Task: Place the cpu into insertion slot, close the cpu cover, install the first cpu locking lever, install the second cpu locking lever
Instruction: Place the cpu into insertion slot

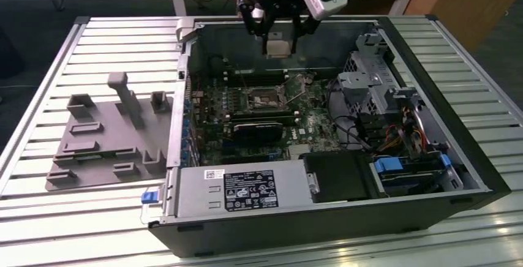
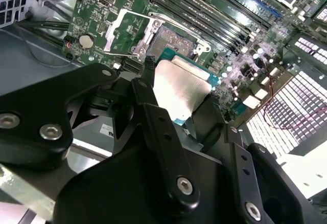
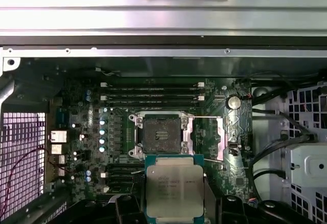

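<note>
My gripper (image 1: pixel 278 36) hangs over the open computer case, shut on the cpu (image 1: pixel 278 48), a flat square chip with a silver-grey top. In both wrist views the cpu (image 3: pixel 174 191) (image 2: pixel 176 93) sits between the black fingers (image 2: pixel 148 86). It is above the motherboard and apart from the insertion slot (image 3: pixel 161 134) (image 2: pixel 176 42) (image 1: pixel 263 98). The slot's dark centre is bare. The cpu cover (image 3: pixel 204 138) (image 2: pixel 127 32) is swung open beside the slot. A thin locking lever (image 3: pixel 207 117) runs along the cover's edge; I cannot make out a second one.
Long memory slots (image 3: pixel 153 93) lie beyond the slot. A black fan card (image 1: pixel 257 131) sits nearer the power supply (image 1: pixel 237 190). The drive cage and cables (image 1: pixel 384 89) fill the exterior view's right. A grey fixture tray (image 1: pixel 106 138) rests on the slatted table left of the case.
</note>
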{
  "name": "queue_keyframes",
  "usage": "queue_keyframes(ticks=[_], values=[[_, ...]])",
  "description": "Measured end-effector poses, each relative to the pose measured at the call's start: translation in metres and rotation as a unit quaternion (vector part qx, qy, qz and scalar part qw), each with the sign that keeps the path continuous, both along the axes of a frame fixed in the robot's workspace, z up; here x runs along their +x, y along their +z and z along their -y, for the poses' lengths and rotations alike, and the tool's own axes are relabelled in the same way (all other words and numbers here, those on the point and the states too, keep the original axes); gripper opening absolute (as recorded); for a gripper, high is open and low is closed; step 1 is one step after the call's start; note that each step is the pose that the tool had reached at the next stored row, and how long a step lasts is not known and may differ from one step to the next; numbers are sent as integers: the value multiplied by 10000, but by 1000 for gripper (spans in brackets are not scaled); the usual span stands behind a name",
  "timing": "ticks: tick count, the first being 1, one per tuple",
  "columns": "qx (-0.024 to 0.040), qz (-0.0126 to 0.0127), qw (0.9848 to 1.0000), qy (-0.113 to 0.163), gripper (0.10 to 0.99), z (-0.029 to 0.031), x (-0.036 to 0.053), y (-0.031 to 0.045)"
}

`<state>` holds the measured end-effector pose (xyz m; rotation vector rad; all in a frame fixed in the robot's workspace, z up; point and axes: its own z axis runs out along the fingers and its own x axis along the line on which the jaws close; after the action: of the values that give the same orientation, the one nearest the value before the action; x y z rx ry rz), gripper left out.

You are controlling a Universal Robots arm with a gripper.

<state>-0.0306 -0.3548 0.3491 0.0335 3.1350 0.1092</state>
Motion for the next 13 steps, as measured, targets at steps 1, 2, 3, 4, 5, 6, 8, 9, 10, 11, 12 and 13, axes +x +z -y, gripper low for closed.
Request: queue_keyframes(ticks=[1,2,3,4,5,6,8,9,10,11,12,13], values=[[-1,4,10000,3,541,0,0,-14],[-1,7,10000,4,541,0,0,-29],[-1,11,10000,5,541,0,0,-44],[-3,15,10000,5,541,0,0,-55],[-7,18,10000,6,541,0,0,-65],[-9,20,10000,6,541,0,0,-76],[-13,24,10000,6,541,0,0,-100],[-14,28,10000,6,541,0,0,-116],[-14,33,10000,6,541,0,0,-134],[-14,38,10000,6,541,0,0,-153],[-14,42,10000,6,541,0,0,-170],[-15,43,10000,7,541,0,0,-180]])
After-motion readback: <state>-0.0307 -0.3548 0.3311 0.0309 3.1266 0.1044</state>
